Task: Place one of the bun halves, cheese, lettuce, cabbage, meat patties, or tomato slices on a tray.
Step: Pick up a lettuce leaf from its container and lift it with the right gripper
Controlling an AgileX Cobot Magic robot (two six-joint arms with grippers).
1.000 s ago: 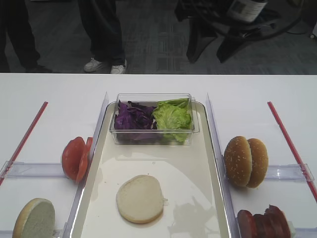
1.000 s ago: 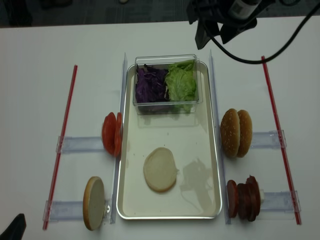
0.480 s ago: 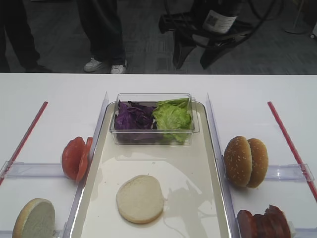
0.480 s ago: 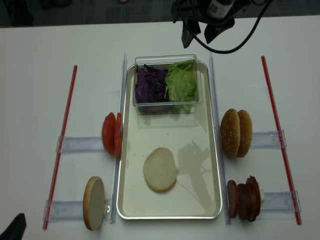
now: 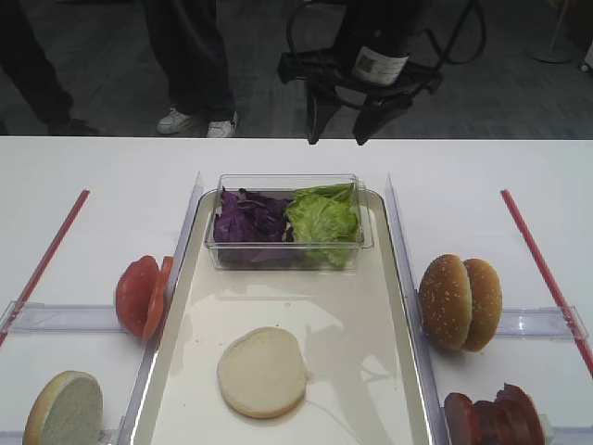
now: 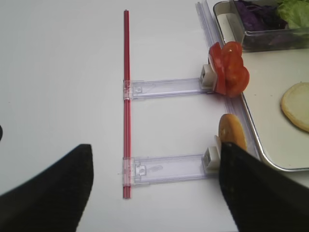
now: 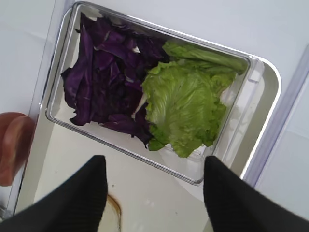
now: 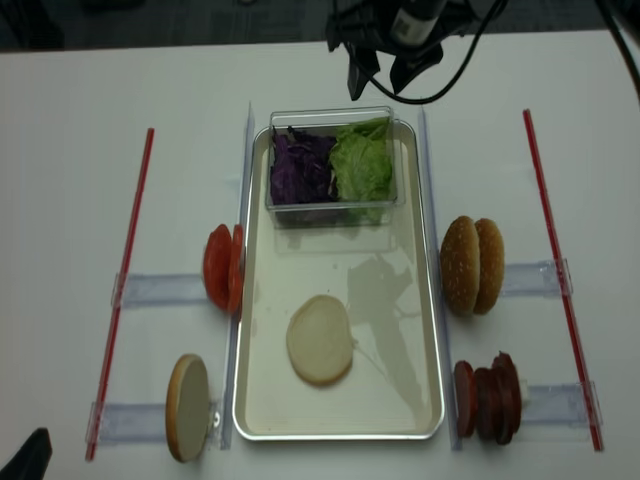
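A white table (image 5: 482, 167) stands on grey carpet (image 5: 269, 83); 2 people's legs (image 5: 185, 65) show behind it.

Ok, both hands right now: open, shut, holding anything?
Left hand: open, empty.
Right hand: open, empty, above the tub of greens.

1 tray (image 8: 430, 300); 1 clear tub (image 8: 335, 205); 4 bun halves (image 8: 320, 338); 2 tomato slices (image 8: 222, 268); 2 red strips (image 8: 120, 290).
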